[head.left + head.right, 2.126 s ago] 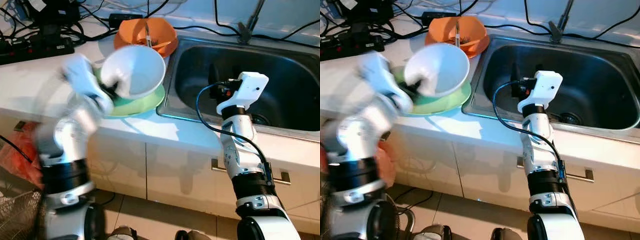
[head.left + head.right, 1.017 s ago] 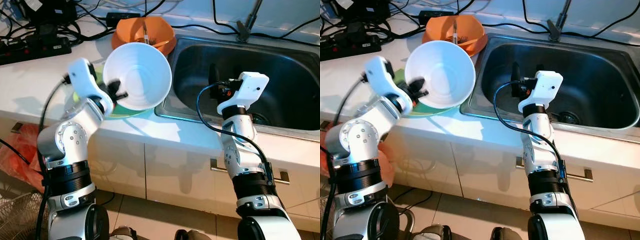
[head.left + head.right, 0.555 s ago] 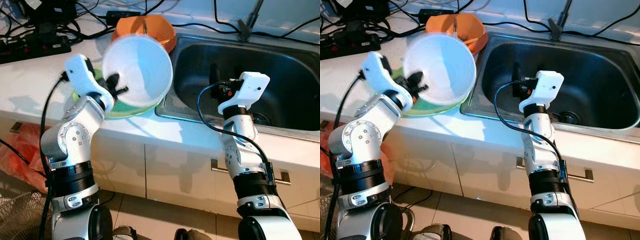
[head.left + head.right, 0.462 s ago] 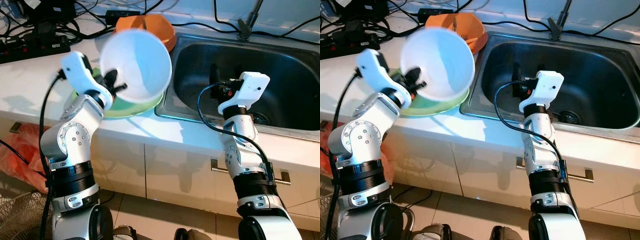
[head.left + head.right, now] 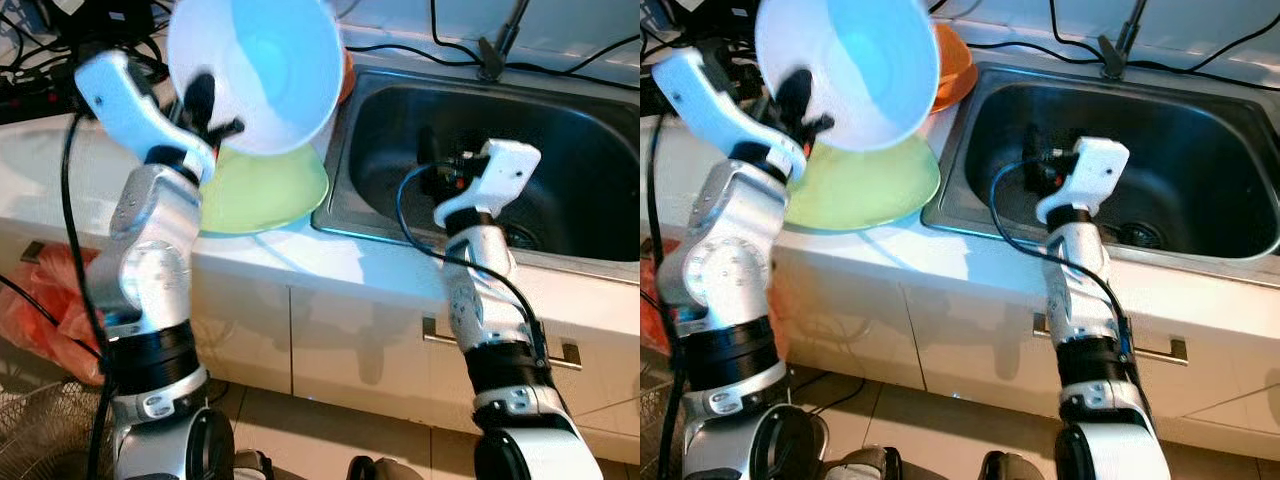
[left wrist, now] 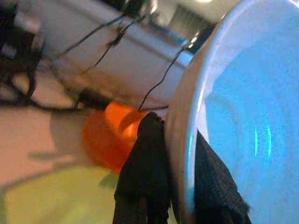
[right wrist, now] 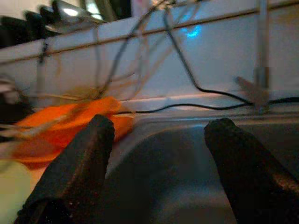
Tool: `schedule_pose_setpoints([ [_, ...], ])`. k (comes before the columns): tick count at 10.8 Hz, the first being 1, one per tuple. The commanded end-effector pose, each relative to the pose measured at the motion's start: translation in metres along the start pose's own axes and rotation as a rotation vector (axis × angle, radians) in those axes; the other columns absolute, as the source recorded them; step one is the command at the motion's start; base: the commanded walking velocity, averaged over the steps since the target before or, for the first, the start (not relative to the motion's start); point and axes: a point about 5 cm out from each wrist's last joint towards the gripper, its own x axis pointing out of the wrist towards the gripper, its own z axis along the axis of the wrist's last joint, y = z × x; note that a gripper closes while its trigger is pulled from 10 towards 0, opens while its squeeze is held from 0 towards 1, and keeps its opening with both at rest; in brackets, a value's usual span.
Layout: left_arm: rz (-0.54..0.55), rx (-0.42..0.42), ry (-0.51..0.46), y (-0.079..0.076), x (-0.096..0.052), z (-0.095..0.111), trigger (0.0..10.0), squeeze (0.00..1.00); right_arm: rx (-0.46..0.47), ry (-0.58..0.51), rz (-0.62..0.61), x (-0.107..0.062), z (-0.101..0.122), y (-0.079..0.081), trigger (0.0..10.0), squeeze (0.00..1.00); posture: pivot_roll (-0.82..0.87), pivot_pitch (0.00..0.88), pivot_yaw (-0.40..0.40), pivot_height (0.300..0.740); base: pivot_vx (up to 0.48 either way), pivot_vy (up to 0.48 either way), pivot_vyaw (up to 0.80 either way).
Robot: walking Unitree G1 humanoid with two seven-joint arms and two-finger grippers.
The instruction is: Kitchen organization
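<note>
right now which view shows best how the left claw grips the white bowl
The left wrist view: the white bowl's rim runs between the two black fingers, one on each side of the wall. The eye views show the whole bowl raised above the green plate, but the left claw there is small and dark.

The white bowl (image 5: 262,70) is large and deep, with a smooth glossy inside that catches a bluish light. It is held up in the air above the counter, tipped so its opening faces up and back toward the head, with the left gripper (image 6: 164,186) pinching its rim, one black finger inside and one outside. Directly below it on the countertop lies the light green bowl (image 5: 262,190), upright, beside the sink edge. The orange bowl (image 6: 112,135) sits behind, partly hidden.
</note>
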Motion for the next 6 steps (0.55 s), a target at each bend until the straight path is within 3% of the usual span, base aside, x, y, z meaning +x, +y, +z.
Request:
schedule_pose_setpoints([
  [1,-0.063,0.066,-0.061,-0.013,0.002,0.006,10.0,0.00,0.054,-0.021,0.075,0.004,0.009,0.010,10.0,0.00,0.09,0.117,-0.021,0.740,0.000,0.000,0.00],
  [3,-0.096,0.135,-0.078,-0.021,0.004,0.003,10.0,0.00,0.112,-0.025,0.158,0.003,0.013,0.019,10.0,0.00,0.09,0.113,-0.020,0.740,0.000,0.000,0.00],
  [4,-0.132,0.208,-0.095,-0.031,0.007,-0.001,10.0,0.00,0.145,-0.023,0.240,0.002,0.016,0.025,10.0,0.00,0.08,0.109,-0.018,0.740,0.000,0.000,0.00],
  [6,-0.151,0.278,-0.131,-0.036,0.009,-0.001,10.0,0.00,0.162,-0.019,0.277,-0.002,0.017,0.026,10.0,0.00,0.07,0.104,-0.009,0.740,0.000,0.000,0.00],
])
